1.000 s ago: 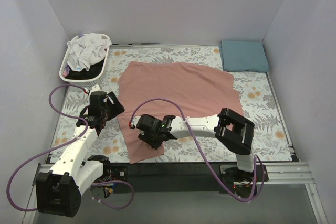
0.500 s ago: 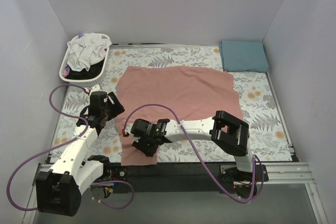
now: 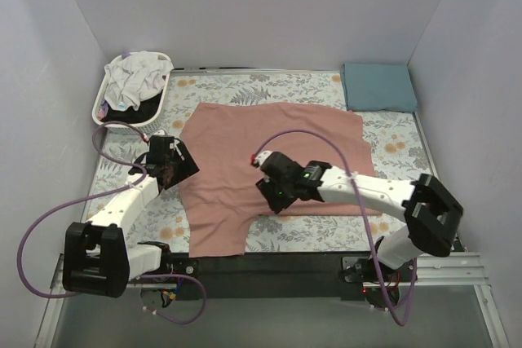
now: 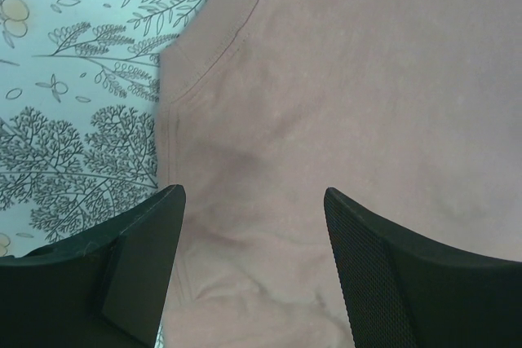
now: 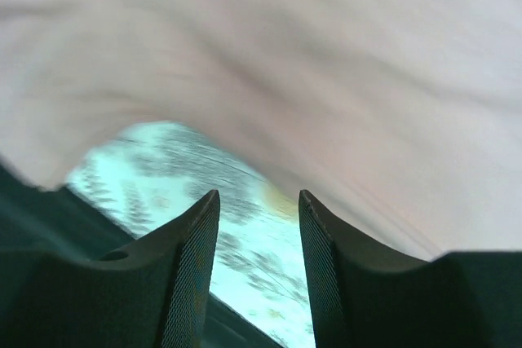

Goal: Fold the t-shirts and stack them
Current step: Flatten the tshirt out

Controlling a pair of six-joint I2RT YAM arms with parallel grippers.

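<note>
A white slatted basket point(image 3: 160, 108) sits well beyond and left of the left gripper's fingers and holds white and dark garments point(image 3: 134, 75). The left gripper point(image 3: 173, 165) has its fingers point(image 4: 134, 254) wide apart with nothing clamped. The pink t-shirt point(image 4: 367, 79) fills the gap between them, its stitched side edge runs just beyond the left fingertip, and the floral cloth point(image 4: 73, 120) lies outside that finger. The shirt is spread flat between the two grippers, with a narrow flap reaching toward the near table edge. The right gripper point(image 3: 276, 191) is above the shirt's near edge. Its wrist view is blurred, but the fingers point(image 5: 192, 258) are apart and hold nothing, with pink cloth beyond the tips and floral cloth showing in the gap. A folded teal-blue t-shirt point(image 3: 379, 87) lies well beyond and right of the right fingers, apart from the pink one.
</note>
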